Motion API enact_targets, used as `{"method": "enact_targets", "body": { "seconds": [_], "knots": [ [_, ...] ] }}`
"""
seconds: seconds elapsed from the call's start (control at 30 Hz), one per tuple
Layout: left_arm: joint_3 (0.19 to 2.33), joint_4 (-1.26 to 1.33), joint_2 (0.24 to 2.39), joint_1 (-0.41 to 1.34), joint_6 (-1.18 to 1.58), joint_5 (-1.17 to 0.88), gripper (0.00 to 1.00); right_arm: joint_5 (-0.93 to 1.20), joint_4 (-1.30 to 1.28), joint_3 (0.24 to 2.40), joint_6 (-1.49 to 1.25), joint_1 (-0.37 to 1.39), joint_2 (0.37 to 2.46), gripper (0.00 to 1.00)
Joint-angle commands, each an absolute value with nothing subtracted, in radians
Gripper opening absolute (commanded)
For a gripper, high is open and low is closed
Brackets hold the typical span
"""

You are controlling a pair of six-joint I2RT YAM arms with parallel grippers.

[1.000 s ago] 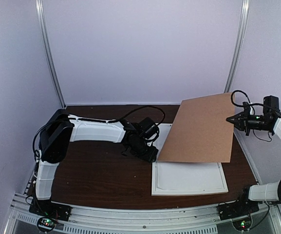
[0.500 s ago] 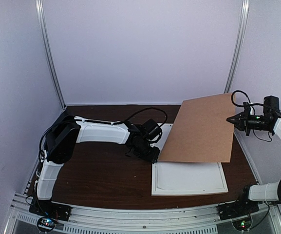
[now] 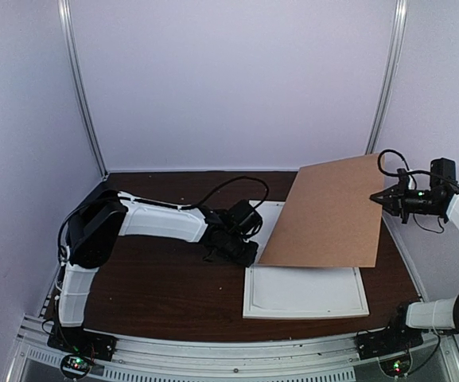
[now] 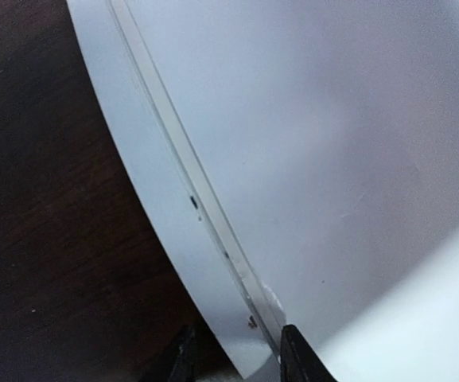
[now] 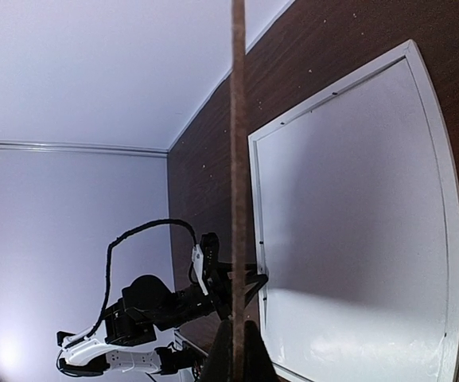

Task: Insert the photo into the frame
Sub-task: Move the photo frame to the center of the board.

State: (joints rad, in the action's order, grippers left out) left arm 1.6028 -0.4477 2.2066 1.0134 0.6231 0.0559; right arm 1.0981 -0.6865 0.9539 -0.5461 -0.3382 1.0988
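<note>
The white frame (image 3: 305, 315) lies flat on the dark table, its inside plain white. It also shows in the left wrist view (image 4: 134, 175) and the right wrist view (image 5: 450, 199). My left gripper (image 3: 247, 253) sits at the frame's left rim. In its wrist view the gripper (image 4: 239, 362) has one finger outside the rim and one inside, closing on it. My right gripper (image 3: 376, 198) is shut on the right edge of the brown backing board (image 3: 328, 211) and holds it tilted above the frame's far half. The board shows edge-on in the right wrist view (image 5: 238, 119). The photo is not in view.
The booth's white walls and metal uprights (image 3: 82, 95) close in the table at the back and sides. The left arm (image 3: 157, 219) stretches across the table's middle, its cable looping above it. Dark table top (image 3: 157, 294) lies left of the frame.
The frame has slid a little to the left and nearer, with my left gripper at its rim. The right gripper and the board have barely moved.
</note>
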Motion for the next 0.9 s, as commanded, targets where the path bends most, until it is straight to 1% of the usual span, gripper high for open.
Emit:
{"method": "enact_targets", "body": {
  "seconds": [0.0,0.27,0.33,0.43,0.87],
  "knots": [
    [1.486,-0.462,2.182,0.999,0.664,0.180,0.34,1.125,-0.662,0.939,-0.535,-0.345,1.065,0.00],
    [1.374,-0.427,2.135,0.968,0.720,0.196,0.28,1.119,-0.663,0.933,-0.535,-0.340,1.062,0.00],
    [1.336,-0.413,2.112,0.959,0.741,0.204,0.25,1.114,-0.665,0.933,-0.531,-0.334,1.062,0.00],
    [1.281,-0.398,2.075,0.947,0.766,0.218,0.18,1.099,-0.681,0.938,-0.514,-0.322,1.064,0.00],
    [1.038,-0.337,1.914,0.893,0.906,0.262,0.04,1.070,-0.699,0.944,-0.479,-0.249,1.075,0.00]
  ]
}}
